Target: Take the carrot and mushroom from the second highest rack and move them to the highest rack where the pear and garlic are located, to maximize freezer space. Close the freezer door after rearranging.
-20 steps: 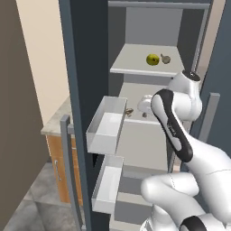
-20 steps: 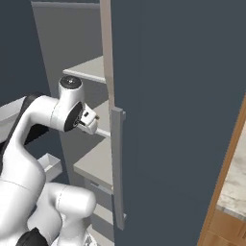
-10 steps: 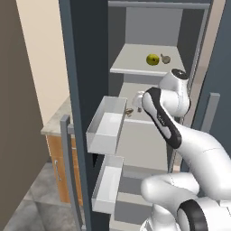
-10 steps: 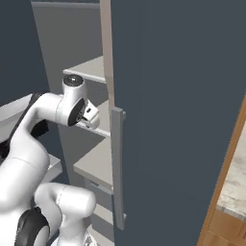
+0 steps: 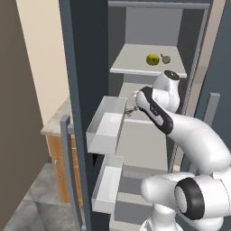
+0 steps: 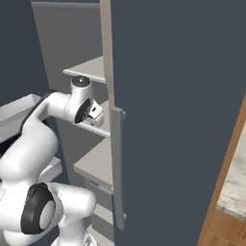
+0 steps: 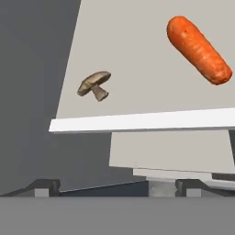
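Observation:
On the second highest rack (image 7: 137, 50) lie a brown mushroom (image 7: 95, 85) at the left and an orange carrot (image 7: 198, 49) at the right, well apart. My gripper (image 7: 117, 187) hangs just in front of this rack's front edge, open and empty, its dark fingertips (image 7: 43, 186) far apart. From the left base view, the gripper (image 5: 133, 100) sits at the rack's left front, close to the mushroom (image 5: 129, 111). On the highest rack (image 5: 131, 63) a yellow-green pear (image 5: 153, 59) rests beside the garlic (image 5: 166, 59).
The freezer door (image 5: 79, 90) stands open at the left with two white bins (image 5: 106, 124) and a grey handle (image 5: 67, 167). A second dark door (image 6: 163, 96) with a vertical handle (image 6: 117, 168) blocks the right side. A lower shelf (image 5: 140, 146) lies below.
The hand has swung left along the second rack's front edge, the forearm folding across the opening. The jaws stayed open, and the food has not moved.

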You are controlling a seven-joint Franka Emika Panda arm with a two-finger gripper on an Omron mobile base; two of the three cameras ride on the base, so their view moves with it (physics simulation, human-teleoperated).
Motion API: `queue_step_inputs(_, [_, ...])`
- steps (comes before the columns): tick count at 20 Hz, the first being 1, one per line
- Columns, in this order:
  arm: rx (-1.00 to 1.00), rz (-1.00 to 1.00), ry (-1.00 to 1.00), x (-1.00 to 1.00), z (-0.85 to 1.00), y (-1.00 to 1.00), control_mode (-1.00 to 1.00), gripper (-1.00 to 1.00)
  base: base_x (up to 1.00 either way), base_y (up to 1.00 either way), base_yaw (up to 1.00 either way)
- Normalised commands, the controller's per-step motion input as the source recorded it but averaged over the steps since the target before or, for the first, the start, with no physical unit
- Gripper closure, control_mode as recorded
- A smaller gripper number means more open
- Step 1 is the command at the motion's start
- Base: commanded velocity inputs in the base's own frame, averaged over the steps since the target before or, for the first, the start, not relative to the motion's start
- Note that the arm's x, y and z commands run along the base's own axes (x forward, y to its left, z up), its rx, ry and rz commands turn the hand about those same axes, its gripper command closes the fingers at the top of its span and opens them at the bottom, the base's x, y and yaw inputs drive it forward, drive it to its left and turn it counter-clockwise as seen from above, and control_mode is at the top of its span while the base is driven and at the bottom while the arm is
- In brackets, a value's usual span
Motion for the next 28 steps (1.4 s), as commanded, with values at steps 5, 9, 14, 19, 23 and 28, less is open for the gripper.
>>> queue_step_inputs(5, [0.08,0.00,0.00,0.49,-0.23,0.00,-1.00,-1.00,0.00,0.00,0.00])
queue_step_inputs(9, [0.08,0.00,0.02,0.46,-0.15,0.02,-1.00,-1.00,0.00,0.00,0.00])
queue_step_inputs(14, [0.01,0.00,0.08,0.41,-0.15,0.11,-1.00,-1.00,0.00,0.00,0.00])
queue_step_inputs(19, [0.00,0.00,0.08,0.36,-0.16,0.10,-1.00,-1.00,0.00,0.00,0.00])
queue_step_inputs(23, [0.00,0.00,0.01,0.31,-0.17,0.06,-1.00,-1.00,0.00,0.00,0.00])
queue_step_inputs(28, [0.00,0.00,0.00,0.25,-0.18,0.06,-1.00,-1.00,0.00,0.00,0.00])
